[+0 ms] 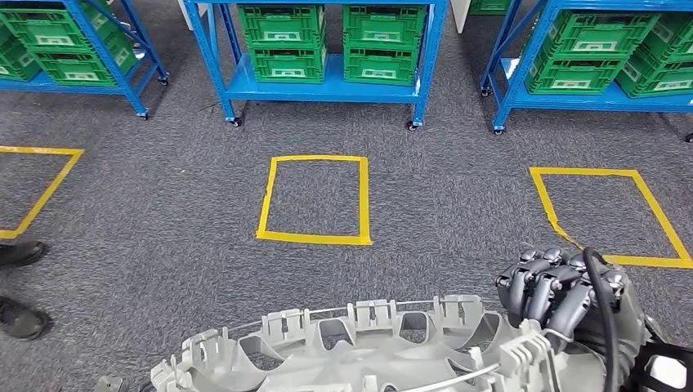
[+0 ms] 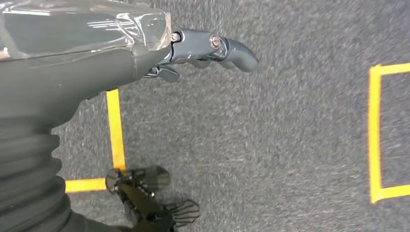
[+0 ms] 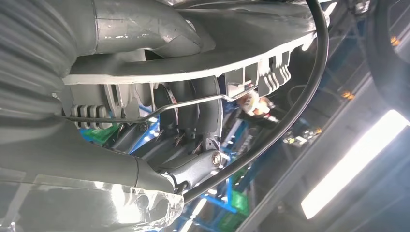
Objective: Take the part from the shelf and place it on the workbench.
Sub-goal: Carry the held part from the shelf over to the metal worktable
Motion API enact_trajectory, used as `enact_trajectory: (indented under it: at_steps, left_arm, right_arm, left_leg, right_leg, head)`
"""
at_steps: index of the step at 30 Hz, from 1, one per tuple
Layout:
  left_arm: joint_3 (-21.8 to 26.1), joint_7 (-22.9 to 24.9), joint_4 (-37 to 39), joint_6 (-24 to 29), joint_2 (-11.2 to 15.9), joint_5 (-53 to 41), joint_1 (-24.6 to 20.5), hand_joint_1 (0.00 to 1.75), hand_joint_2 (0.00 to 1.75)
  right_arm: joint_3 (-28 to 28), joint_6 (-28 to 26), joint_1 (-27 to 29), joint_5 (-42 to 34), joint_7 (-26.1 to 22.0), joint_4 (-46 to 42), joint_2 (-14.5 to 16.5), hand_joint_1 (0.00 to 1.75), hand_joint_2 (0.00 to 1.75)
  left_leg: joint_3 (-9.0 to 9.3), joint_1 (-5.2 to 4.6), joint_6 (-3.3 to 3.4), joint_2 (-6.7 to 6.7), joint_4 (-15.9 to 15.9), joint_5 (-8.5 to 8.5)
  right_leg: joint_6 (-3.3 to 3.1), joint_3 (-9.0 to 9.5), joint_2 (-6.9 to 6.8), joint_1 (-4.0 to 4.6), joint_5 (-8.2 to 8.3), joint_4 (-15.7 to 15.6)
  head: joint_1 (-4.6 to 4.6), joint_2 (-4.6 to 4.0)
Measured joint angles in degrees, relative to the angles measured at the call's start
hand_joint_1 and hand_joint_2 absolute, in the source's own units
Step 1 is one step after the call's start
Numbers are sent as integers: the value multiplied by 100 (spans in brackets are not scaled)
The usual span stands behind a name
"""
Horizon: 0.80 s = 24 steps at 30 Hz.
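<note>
The part (image 1: 351, 351) is a wide, light grey plastic moulding with ribs and clips along its curved edge, lying across the bottom of the head view. My right hand (image 1: 564, 294) grips its right end, dark fingers curled over the rim, with a black cable running over the wrist. In the right wrist view the part (image 3: 193, 63) lies against my right hand (image 3: 193, 121), whose fingers wrap around its edge. My left hand (image 2: 208, 48) hangs over the grey carpet with fingers extended and nothing in it.
Blue wheeled shelves (image 1: 327, 86) with green crates (image 1: 282, 45) stand ahead across the carpet. Yellow tape squares (image 1: 315, 200) mark the floor, another at the right (image 1: 609, 216). A person's dark shoes (image 1: 18, 282) stand at the left edge.
</note>
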Motion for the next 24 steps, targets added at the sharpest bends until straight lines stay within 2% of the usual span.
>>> enact_trajectory:
  at_steps: [1,2,3,5,6,7,8,9,10,11,12,13,14,15,16,17,18,19,21,22,23,24]
  left_arm:
    - [3,-5,-16,-3,3,-3,-8,0,175]
    - [7,-7,-26,-3,3,-7,-11,0,175]
    - [10,-7,-33,-3,1,-10,-13,0,175]
    - [16,-7,-35,-2,-5,-13,-17,0,175]
    - [19,-8,-35,0,-7,-12,-17,0,175]
    - [20,-9,-35,5,-11,-11,-16,0,175]
    - [21,-12,-35,10,-16,-9,-17,0,175]
    - [21,-13,-35,14,-21,-4,-18,0,175]
    - [22,-10,-35,16,-26,7,-18,0,175]
    - [22,-2,-35,16,-28,23,-18,0,175]
    - [22,9,-38,16,-28,40,-19,0,175]
    - [22,21,-41,16,-29,57,-19,0,175]
    - [22,29,-46,16,-28,69,-21,0,175]
    - [22,35,-51,16,-28,79,-22,0,175]
    - [24,39,-54,17,-25,89,-19,0,175]
    - [26,45,-56,20,-23,98,-12,0,175]
    - [28,52,-57,24,-23,108,-3,0,175]
    - [31,60,-57,29,-24,115,6,0,175]
    - [33,68,-57,46,-27,122,12,0,175]
    - [34,69,-57,52,-26,124,11,0,175]
    - [35,69,-57,57,-25,124,11,0,175]
    - [36,69,-57,58,-26,124,11,0,175]
  right_arm:
    - [-9,8,2,-6,-3,0,12,175,175]
    - [-15,11,7,-10,-5,2,26,175,175]
    - [-19,11,10,-11,-6,3,35,175,175]
    - [-20,11,11,-7,0,6,52,175,175]
    - [-20,10,8,-3,5,7,61,175,175]
    - [-19,6,6,1,12,7,68,175,175]
    - [-18,-1,3,3,19,8,72,175,175]
    - [-16,-11,-4,1,29,8,75,175,175]
    - [-15,-22,-15,-7,51,8,76,175,175]
    - [-13,-32,-30,-17,81,7,76,175,175]
    - [-9,-40,-47,-27,119,5,76,175,175]
    - [-7,-46,-67,-36,152,4,76,175,175]
    - [-2,-50,-81,-39,176,2,76,175,175]
    - [1,-54,-90,-40,192,0,76,175,175]
    - [3,-62,-95,-39,205,0,76,175,175]
    - [5,-74,-96,-31,222,0,78,175,175]
    - [6,-87,-97,-7,237,1,80,175,175]
    - [9,-99,-99,41,246,1,85,175,175]
    - [19,-108,-99,213,220,1,93,175,175]
    - [26,-109,-96,307,195,1,93,175,175]
    - [33,-109,-93,381,168,1,91,175,175]
    - [39,-109,-92,425,148,1,88,175,175]
  left_leg:
    - [-30,-3,34,10,-56,62]
    - [-81,-3,74,27,-93,154]
    - [-149,6,114,47,-129,251]
    - [-318,15,158,86,-162,435]
    - [-426,12,167,96,-157,514]
    - [-525,11,157,105,-152,593]
    - [-636,13,142,113,-138,673]
    - [-750,20,121,122,-114,744]
    - [-867,32,93,131,-69,808]
    - [-988,42,63,137,2,856]
    - [-1099,44,33,140,98,883]
    - [-1192,41,1,140,193,904]
    - [-1268,35,-29,138,269,929]
    - [-1326,34,-61,136,313,961]
    - [-1367,48,-95,134,328,996]
    - [-1402,68,-130,126,353,983]
    - [-1439,86,-167,116,432,881]
    - [-1502,102,-203,106,612,696]
    - [-1721,118,-262,95,1306,196]
    - [-1827,126,-277,94,1676,30]
    - [-1865,131,-279,94,1913,-36]
    - [-1786,132,-268,96,1916,9]
  right_leg:
    - [31,-18,-8,-6,55,-1]
    - [44,-57,-14,-7,36,38]
    - [25,-113,-18,-4,-97,148]
    - [-57,-268,-27,-11,-646,668]
    - [-74,-334,-27,-20,-916,1033]
    - [-44,-377,-27,-32,-1053,1391]
    - [34,-381,-27,-48,-1018,1670]
    - [134,-330,-27,-68,-858,1811]
    - [225,-184,-29,-90,-656,1744]
    - [281,69,-31,-115,-538,1465]
    - [282,412,-30,-119,-593,1007]
    - [244,714,-29,-119,-746,546]
    - [189,915,-23,-109,-925,204]
    - [133,996,-16,-87,-1053,19]
    - [77,961,-14,-93,-1076,-5]
    - [26,923,-14,-94,-1052,6]
    - [-25,895,-22,-100,-1014,7]
    - [-70,868,-38,-109,-972,4]
    - [-115,803,-80,-89,-901,8]
    - [-119,767,-106,-77,-871,11]
    - [-118,735,-128,-63,-842,13]
    - [-114,720,-158,-49,-822,15]
  head:
    - [-2,0]
    - [-5,0]
    - [3,0]
    - [19,0]
    - [27,0]
    - [27,0]
    - [27,0]
    - [28,0]
    - [27,0]
    - [30,0]
    - [30,0]
    - [29,0]
    - [25,0]
    - [22,0]
    - [21,0]
    - [19,0]
    - [20,0]
    - [18,0]
    - [16,0]
    - [15,0]
    - [16,0]
    - [16,0]
